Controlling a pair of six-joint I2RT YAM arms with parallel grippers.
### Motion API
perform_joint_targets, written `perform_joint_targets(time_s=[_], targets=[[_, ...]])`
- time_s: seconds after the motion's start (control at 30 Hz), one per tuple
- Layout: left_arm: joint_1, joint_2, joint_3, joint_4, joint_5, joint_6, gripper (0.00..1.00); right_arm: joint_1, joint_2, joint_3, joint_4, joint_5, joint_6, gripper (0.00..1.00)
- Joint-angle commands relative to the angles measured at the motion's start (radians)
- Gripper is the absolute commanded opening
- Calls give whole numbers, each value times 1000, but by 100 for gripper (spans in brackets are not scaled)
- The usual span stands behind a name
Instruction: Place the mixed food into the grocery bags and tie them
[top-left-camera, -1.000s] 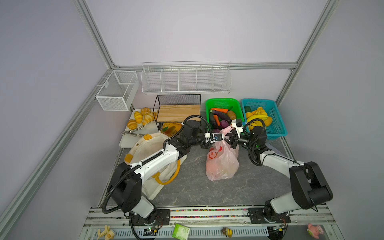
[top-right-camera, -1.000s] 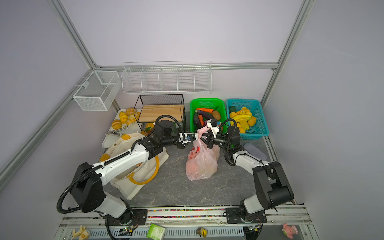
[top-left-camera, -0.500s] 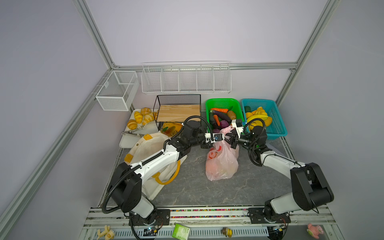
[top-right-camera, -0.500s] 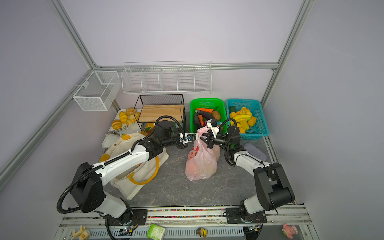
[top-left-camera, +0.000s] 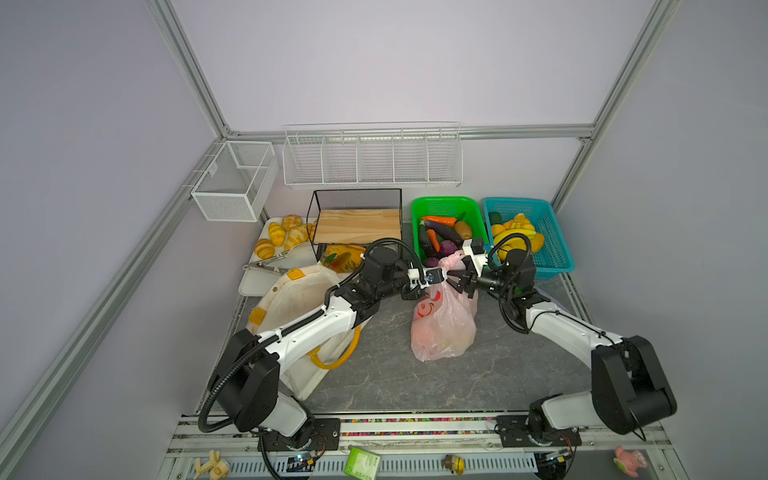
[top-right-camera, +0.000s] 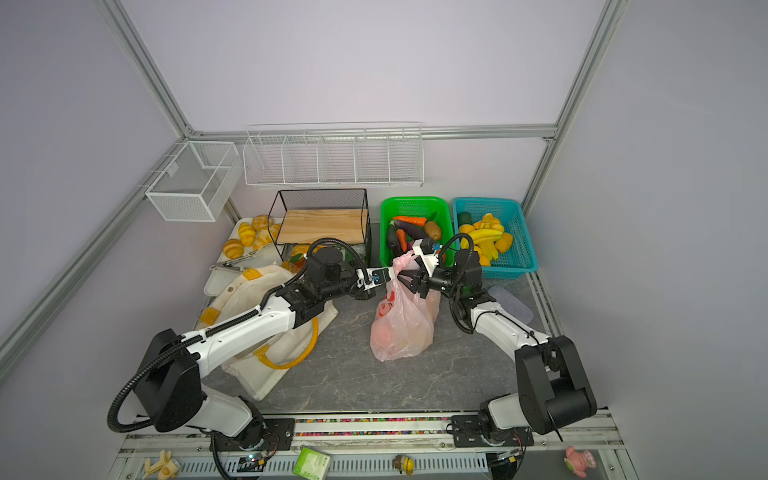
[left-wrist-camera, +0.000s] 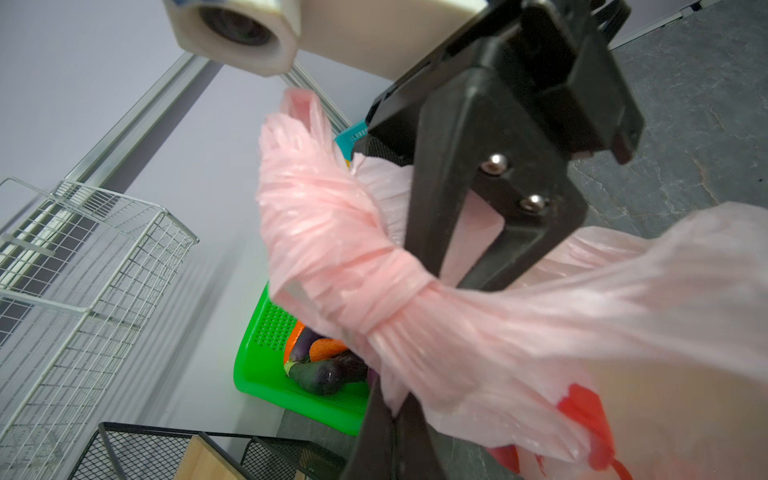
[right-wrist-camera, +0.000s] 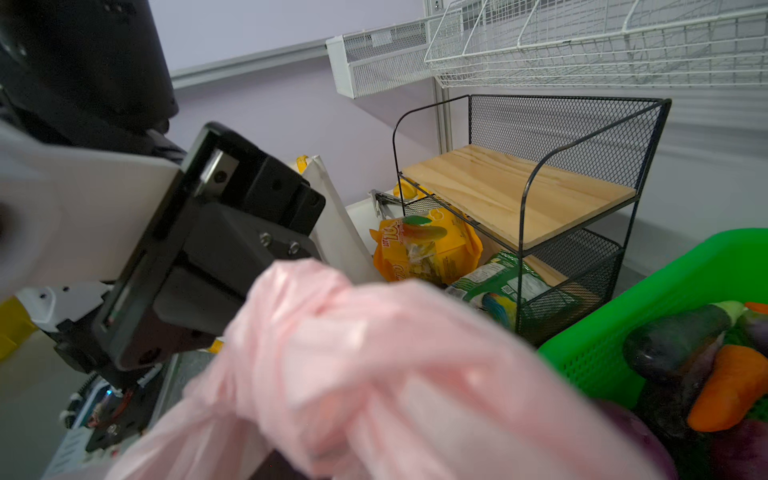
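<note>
The pink plastic bag (top-left-camera: 442, 328) stands in the middle of the table, and dim rounded shapes of the mixed food show through it. Its handles are twisted into a knot (left-wrist-camera: 374, 299) at the top. My left gripper (top-left-camera: 439, 276) (top-right-camera: 392, 274) (left-wrist-camera: 394, 409) is shut on a strip of the bag's handle. Just right of the knot, my right gripper (top-left-camera: 456, 281) (top-right-camera: 409, 279) (left-wrist-camera: 469, 249) stands open. In the right wrist view pink plastic (right-wrist-camera: 374, 365) hides its jaws. The cream canvas tote (top-left-camera: 299, 299) (top-right-camera: 245, 299) lies under my left arm.
A green basket (top-left-camera: 446, 204) of vegetables and a blue basket (top-left-camera: 555, 241) of yellow fruit stand close behind the bag. A black wire rack (top-left-camera: 357, 224) with a wooden shelf, snack packets (right-wrist-camera: 428, 249) and a white tray (top-left-camera: 254, 286) of croissants sit at the back left.
My right gripper has opened and let go of the pink handle. My left gripper has closed on the handle. The bag stays where it was.
</note>
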Motion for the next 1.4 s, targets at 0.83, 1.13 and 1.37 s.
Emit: perform_joint_targets(time_s=[0.83, 1.13, 1.37], targets=[[-1, -15, -19, 46, 0, 2, 0, -150, 31, 458, -685, -188, -75, 84], [-1, -10, -14, 38, -5, 12, 0, -147, 63, 463, -670, -254, -51, 65], [-1, -13, -13, 32, -4, 13, 0, -147, 59, 464, -661, -254, -49, 41]])
